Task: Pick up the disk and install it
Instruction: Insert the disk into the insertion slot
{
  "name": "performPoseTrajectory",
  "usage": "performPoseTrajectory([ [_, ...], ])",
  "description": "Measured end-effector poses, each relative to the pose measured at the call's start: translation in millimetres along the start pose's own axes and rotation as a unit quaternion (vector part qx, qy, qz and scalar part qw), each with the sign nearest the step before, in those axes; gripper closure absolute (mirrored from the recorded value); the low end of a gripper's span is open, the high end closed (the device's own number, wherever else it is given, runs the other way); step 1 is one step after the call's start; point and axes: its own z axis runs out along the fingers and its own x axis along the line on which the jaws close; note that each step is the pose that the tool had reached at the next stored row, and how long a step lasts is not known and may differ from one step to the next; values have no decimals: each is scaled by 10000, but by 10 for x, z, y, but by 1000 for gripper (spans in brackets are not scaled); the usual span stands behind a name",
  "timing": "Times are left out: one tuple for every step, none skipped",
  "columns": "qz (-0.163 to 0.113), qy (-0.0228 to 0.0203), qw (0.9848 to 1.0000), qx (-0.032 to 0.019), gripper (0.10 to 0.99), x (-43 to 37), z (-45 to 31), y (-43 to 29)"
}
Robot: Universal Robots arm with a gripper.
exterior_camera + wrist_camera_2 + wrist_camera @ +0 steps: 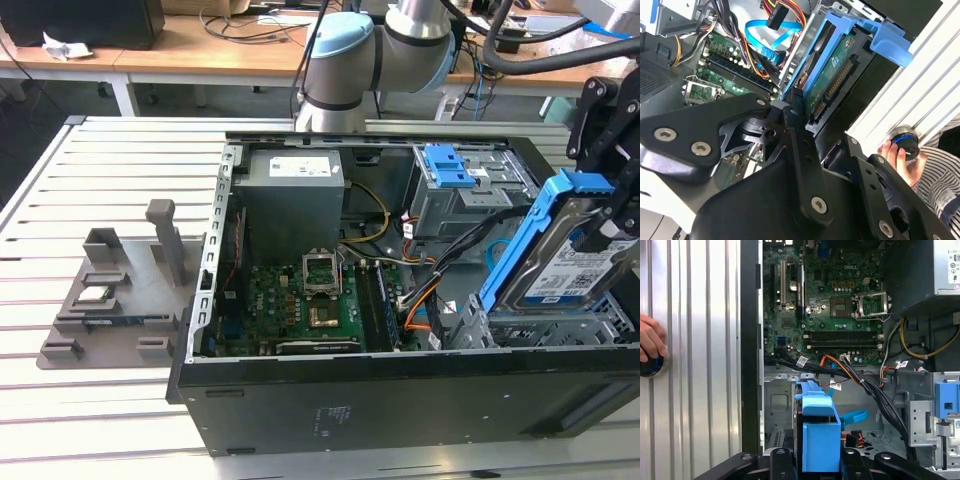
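This is a robotics lab or workshop. Below the jaws of the gripper (815,460) an open computer case (400,400) lies on a slotted aluminium table (100,180), its motherboard (830,305) bare. Well behind the jaws, past the arm (340,70), stand wooden desks (200,55) strewn with cables (235,18). Off to 1 side of the jaws, a person's hand (650,342) rests on a round knob (650,366).

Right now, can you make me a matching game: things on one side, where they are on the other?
1 disk
2 big grey box
3 grey stand
4 person's hand

A on the table, outside the case
B on a round knob
C tilted, held by the robot's hand
D inside the case, white sticker

Pairs: 1-C, 2-D, 3-A, 4-B
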Motion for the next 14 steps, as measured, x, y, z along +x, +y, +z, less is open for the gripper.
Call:
performPoseTrajectory([
  [-1,0,10000,0,725,0,33,-2],
  [-1,-1,10000,0,725,0,66,-3],
  [-1,0,10000,0,725,1,84,-4],
  [-1,0,10000,0,725,1,102,-4],
  [-1,-1,10000,0,725,1,136,-5],
  [-1,-1,10000,0,725,2,165,-6],
  [-1,-1,10000,0,725,3,241,-9],
  [-1,-1,10000,0,725,4,285,-10],
  [-1,0,10000,-1,725,4,298,-11],
  [-1,-1,10000,-1,725,5,314,-11],
  [-1,-1,10000,-1,725,5,332,-12],
  [-1,0,10000,-1,725,6,363,-13],
  [-1,0,10000,0,725,6,385,-14],
  [-1,0,10000,-1,725,6,408,-15],
])
